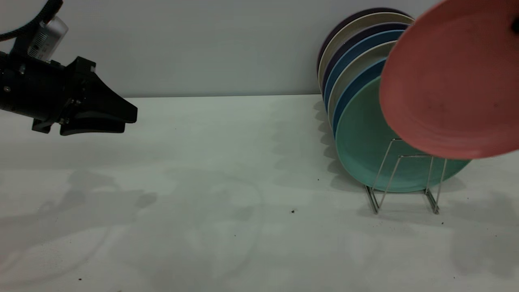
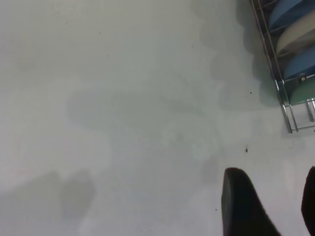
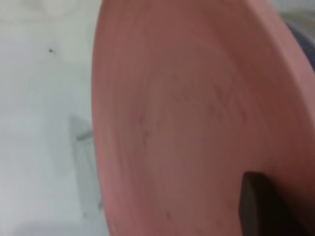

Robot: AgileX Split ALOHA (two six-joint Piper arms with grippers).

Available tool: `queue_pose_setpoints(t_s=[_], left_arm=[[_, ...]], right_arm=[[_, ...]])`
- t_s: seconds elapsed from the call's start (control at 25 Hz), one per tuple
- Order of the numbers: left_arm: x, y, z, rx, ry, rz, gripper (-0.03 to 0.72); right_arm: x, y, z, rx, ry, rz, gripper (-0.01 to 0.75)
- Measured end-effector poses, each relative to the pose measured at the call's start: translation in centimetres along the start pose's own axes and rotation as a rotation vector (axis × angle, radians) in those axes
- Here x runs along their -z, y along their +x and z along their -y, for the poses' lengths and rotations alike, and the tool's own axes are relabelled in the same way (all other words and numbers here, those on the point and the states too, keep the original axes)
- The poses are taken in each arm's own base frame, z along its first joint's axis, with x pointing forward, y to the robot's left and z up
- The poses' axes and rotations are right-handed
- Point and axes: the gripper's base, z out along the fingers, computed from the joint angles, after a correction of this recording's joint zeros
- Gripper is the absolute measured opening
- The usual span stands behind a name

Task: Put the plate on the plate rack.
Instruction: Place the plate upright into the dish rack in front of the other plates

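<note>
Showing faint dark smudges: salmon-pink plate [image 1: 454, 85]

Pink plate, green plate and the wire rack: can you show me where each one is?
pink plate [image 1: 454, 85], exterior view, on its flat middle.
green plate [image 1: 361, 142], exterior view, on its bare face.
wire rack [image 1: 375, 202], exterior view, on its front foot.

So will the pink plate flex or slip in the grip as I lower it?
The plate probably stays stiff: held aloft by its edge, it shows no sag. Its matte face likely resists slipping against the right gripper's finger. Being round, it may roll once released.
</note>
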Motion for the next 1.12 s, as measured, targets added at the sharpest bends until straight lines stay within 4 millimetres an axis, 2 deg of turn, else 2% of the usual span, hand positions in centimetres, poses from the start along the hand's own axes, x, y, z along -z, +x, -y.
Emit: queue_pose_setpoints(t_s=[0.16,0.36,0.68,1.12], left_arm=[[0.0,0.0,0.0,0.000,-0.003,-0.001,0.337],[0.0,0.0,-0.1,-0.003,-0.006,-0.003,0.337],[0.0,0.0,-0.2,-0.009,-0.025,0.001,0.337],[0.0,0.0,-0.3,-0.009,-0.037,0.003,0.337]], right_arm=[[-1.7,-1.2,0.4,0.047,-0.027,0.014,0.097],[-3.1,-1.1,1.3,0.061,-0.024,0.001,0.097],[-4.5,-0.5,2.0,0.053,-0.028,-0.018,0.097],[-6.7,1.1,1.5,0.018,-0.076,-0.049,0.097]])
